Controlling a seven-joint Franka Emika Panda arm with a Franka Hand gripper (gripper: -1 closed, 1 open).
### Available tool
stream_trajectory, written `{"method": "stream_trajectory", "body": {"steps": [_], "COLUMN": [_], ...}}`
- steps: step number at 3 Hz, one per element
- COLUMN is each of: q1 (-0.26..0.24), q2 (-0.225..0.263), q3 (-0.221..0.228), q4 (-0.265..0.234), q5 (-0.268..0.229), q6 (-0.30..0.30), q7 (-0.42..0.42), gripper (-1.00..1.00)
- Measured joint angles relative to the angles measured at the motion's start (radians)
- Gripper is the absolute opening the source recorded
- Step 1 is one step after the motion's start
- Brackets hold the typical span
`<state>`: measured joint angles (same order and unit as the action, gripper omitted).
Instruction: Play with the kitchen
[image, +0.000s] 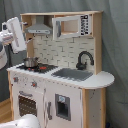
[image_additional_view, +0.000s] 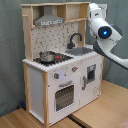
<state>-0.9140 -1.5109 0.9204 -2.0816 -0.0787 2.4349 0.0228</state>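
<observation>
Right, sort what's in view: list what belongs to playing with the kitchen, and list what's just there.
Belongs to the job:
- the kitchen
- its small pot on the stove
- black faucet
- grey sink
- oven door
- the robot arm, up beside the cabinet

Just there:
- grey curtain
- wooden floor

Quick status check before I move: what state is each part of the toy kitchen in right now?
Oven door: closed.
Microwave door: closed.
Pot: upright on the stove, left burner in the first exterior view.
Sink: nothing in it that I can see.
Faucet: upright, no water visible.
Robot arm: raised beside the kitchen, touching nothing.
</observation>
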Motion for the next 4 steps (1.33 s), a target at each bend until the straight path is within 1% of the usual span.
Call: {"method": "stream_trajectory", "body": {"steps": [1, 2, 3, 4], "q1": [0.059, 0.113, 0.167, 0.212], "q2": [-0.006, -0.002, 0.004, 0.004], "q3": [0.037, 0.080, 0.149, 0.217], "q4": [0.024, 0.031, 0.020, -0.012], "q5": [-0.087, -0.168, -0.237, -0.284], "q6": [0.001, 0.003, 0.007, 0.019], "q7": [-0.039, -0.056, -0.063, -0.070], "gripper": [1.00, 1.00, 1.00, 1.00]}}
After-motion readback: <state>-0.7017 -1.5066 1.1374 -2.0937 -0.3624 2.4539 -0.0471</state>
